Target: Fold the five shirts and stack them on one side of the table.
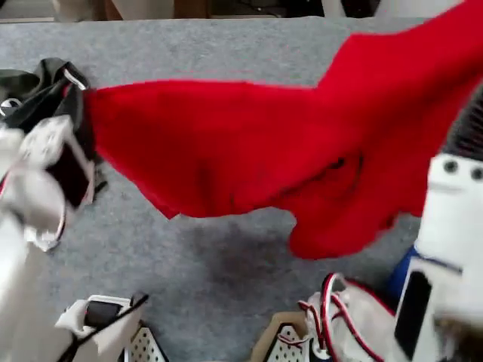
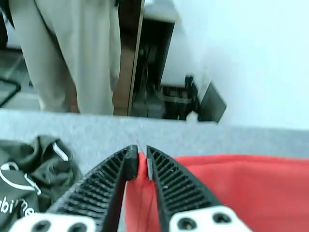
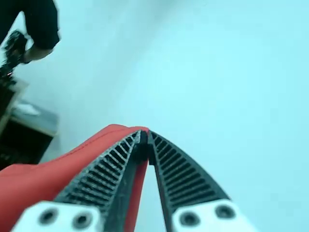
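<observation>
- At the near edge of the grey worktop (image 1: 219,279), a white part of the right arm with red and black cables (image 1: 343,320) is showing.
- The left pincer (image 2: 137,162) is clenching the edge of the red shirt (image 2: 231,193), its ribbed black fingers (image 2: 169,183) pressing the cloth between their tips.
- The right pincer (image 3: 144,140) is gripping another fold of the same red shirt, its tips closed tight on the fabric and pointing toward a pale wall.
- In the high view, the red shirt is hanging stretched between the two arms above the worktop. It is rising higher toward the right, and its lower edge is sagging over the middle and casting a shadow on the grey surface.
- Farther back on the left, a dark shirt (image 1: 38,90) is lying bunched on the worktop, just beside the corner of the red shirt that the left pincer is holding.
</observation>
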